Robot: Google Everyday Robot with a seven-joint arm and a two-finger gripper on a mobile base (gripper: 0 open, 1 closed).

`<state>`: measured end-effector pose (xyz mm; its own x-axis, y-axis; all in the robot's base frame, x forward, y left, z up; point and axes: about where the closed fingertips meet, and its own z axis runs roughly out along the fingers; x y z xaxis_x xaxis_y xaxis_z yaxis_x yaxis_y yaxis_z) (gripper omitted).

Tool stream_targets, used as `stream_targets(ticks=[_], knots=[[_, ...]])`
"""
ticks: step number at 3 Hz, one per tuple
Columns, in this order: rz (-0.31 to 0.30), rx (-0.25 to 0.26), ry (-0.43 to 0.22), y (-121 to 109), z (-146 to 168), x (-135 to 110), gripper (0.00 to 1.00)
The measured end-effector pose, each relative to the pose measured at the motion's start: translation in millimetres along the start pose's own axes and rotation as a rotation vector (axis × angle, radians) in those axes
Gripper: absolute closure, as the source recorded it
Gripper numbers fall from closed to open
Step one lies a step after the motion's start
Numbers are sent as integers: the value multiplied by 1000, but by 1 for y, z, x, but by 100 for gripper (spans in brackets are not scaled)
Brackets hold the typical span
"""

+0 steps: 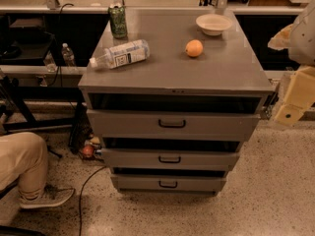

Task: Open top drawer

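Observation:
The grey metal cabinet [172, 68] stands in the middle of the camera view with three drawers stacked in its front. The top drawer [128, 124] is the tallest and widest front, with a black bracket-shaped handle [172, 124] at its centre. A dark gap runs between its front and the cabinet top. My gripper [290, 113] is the cream-coloured part at the right edge, beside the cabinet's right front corner well above the height of the top drawer. It is well right of the handle and touches nothing I can see.
On the cabinet top are a green can [117, 21], a lying water bottle [120, 54], an orange [194, 48] and a white bowl [213, 24]. Two shorter drawers [133, 159] sit below. A person's leg and shoe [29, 176] and cables [86, 186] are at the left floor.

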<state>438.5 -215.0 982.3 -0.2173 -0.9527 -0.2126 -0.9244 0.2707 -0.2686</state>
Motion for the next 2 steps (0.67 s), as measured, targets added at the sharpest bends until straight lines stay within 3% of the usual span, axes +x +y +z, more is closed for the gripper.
stream_targets(ticks=[1, 2], knots=[[-1, 2, -1, 0, 0, 0, 0], [-53, -22, -26, 9, 33, 8, 0]])
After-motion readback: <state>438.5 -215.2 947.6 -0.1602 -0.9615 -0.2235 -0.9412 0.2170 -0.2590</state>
